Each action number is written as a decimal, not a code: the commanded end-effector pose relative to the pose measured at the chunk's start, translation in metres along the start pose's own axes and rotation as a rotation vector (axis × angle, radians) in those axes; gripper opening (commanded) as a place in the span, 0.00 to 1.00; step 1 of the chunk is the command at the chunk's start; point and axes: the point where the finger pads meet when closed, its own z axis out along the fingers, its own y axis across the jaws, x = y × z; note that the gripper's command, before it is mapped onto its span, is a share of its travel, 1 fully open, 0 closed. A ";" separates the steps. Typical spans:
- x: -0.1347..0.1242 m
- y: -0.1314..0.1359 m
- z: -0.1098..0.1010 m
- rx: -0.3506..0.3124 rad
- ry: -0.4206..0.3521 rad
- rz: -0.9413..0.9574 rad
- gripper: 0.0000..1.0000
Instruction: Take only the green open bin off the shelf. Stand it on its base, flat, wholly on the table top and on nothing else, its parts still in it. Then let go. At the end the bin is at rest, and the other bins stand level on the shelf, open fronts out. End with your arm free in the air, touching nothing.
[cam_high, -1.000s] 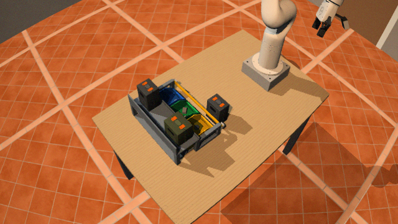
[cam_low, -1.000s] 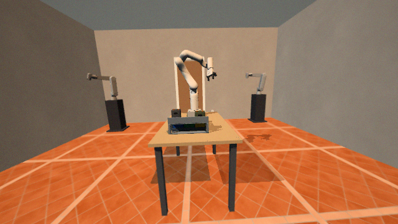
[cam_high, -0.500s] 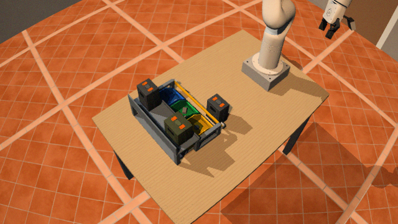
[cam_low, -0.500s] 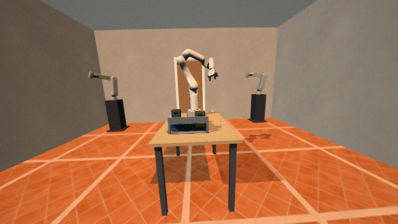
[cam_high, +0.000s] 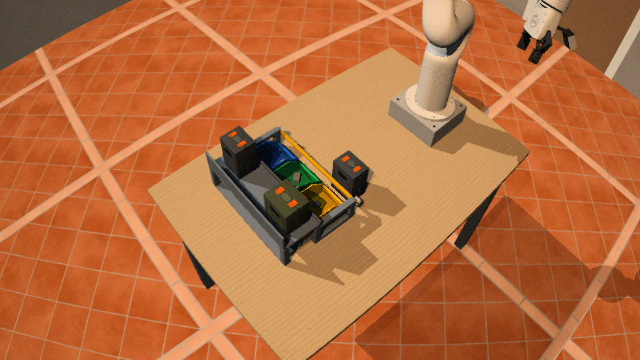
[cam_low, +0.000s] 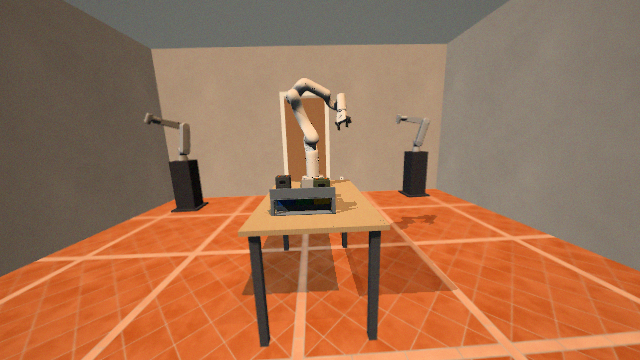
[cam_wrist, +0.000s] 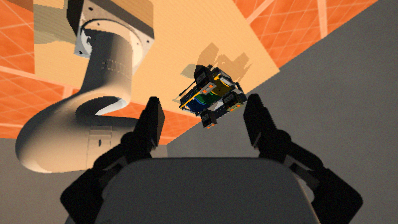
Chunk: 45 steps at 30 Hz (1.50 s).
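Dark box before shelf, green bin behind, jaws openDark box (cam_high: 350, 175) (cam_wrist: 202, 76) near shelf (cam_high: 245, 210) (cam_low: 302, 192), jaws (cam_high: 546, 50) (cam_low: 343, 126) open

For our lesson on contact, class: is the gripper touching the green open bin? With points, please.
Apart. The top view shows the gripper (cam_high: 546, 50) (cam_low: 343, 126) (cam_wrist: 203, 105) beyond the table's edge, the green open bin (cam_high: 306, 171) (cam_wrist: 201, 99) on the shelf.

Green open bin (cam_high: 301, 174) (cam_wrist: 201, 99) on the grey shelf, between the blue bin (cam_high: 275, 153) (cam_wrist: 196, 106) and yellow bin (cam_high: 326, 199) (cam_wrist: 220, 89); a small greyish-brown part (cam_high: 297, 177) inside the green one; yellow bin holding something dark.
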 end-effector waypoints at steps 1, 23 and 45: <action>-0.006 0.000 0.001 -0.001 0.001 0.000 1.00; -0.011 0.000 0.002 -0.001 0.001 0.000 1.00; -0.013 0.000 0.003 -0.001 0.001 0.000 1.00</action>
